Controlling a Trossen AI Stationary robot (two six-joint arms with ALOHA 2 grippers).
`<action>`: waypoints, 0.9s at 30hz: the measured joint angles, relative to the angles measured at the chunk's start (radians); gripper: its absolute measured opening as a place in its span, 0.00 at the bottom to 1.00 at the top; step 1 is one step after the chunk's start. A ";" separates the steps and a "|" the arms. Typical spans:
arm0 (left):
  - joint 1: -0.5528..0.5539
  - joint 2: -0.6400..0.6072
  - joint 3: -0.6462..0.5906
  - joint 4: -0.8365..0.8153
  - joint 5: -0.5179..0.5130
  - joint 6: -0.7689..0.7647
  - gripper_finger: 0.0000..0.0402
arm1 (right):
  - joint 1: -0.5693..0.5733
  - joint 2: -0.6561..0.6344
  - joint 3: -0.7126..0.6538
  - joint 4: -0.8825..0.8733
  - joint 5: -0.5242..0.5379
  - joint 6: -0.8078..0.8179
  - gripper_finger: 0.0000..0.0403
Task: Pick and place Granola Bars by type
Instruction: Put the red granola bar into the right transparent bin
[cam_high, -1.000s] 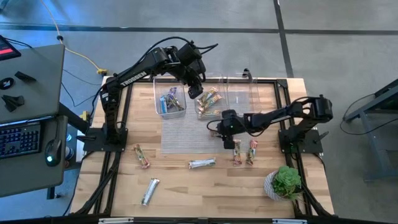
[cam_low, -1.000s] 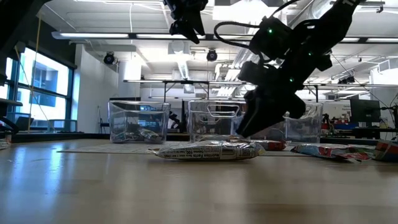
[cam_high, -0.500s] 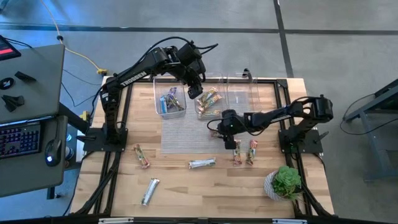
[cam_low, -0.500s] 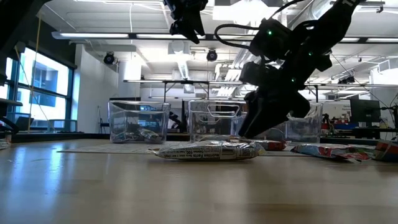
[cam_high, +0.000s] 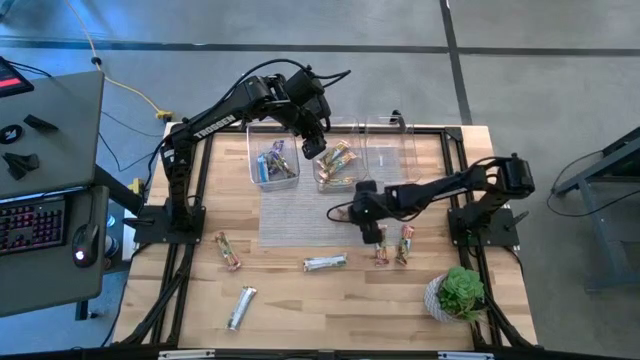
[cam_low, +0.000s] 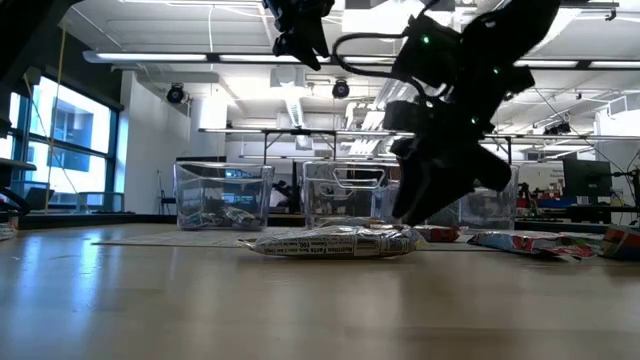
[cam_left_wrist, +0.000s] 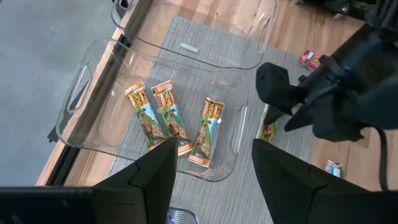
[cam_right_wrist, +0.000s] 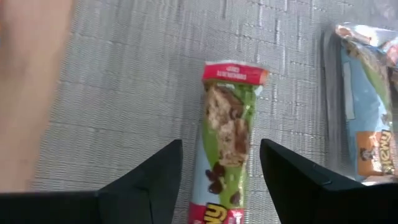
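Where it lies, the granola bar (cam_right_wrist: 227, 134) sits between the open right claw (cam_right_wrist: 221, 180).

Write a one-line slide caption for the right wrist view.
Open right gripper straddles a red-and-green granola bar lying on the grey mat.

3 clear bins (cam_high: 383, 150), grey mat (cam_high: 295, 215), potted plant (cam_high: 460, 292).

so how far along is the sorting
Done: three green-orange bars lie in the middle bin, and several in the left bin. In hand: the right gripper is open around a red-green bar on the mat; the left gripper hovers open over the middle bin. Left: loose bars on the table, including a silver one.
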 joint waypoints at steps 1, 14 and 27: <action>0.000 0.000 0.000 0.000 0.000 0.000 0.50 | 0.002 0.000 0.012 -0.024 0.000 0.013 0.50; 0.000 0.000 0.000 0.000 0.000 0.000 0.50 | -0.014 0.080 0.032 -0.058 0.004 0.044 0.50; 0.000 0.000 0.000 -0.002 0.000 0.001 0.50 | -0.020 0.079 0.030 -0.069 -0.013 -0.016 0.34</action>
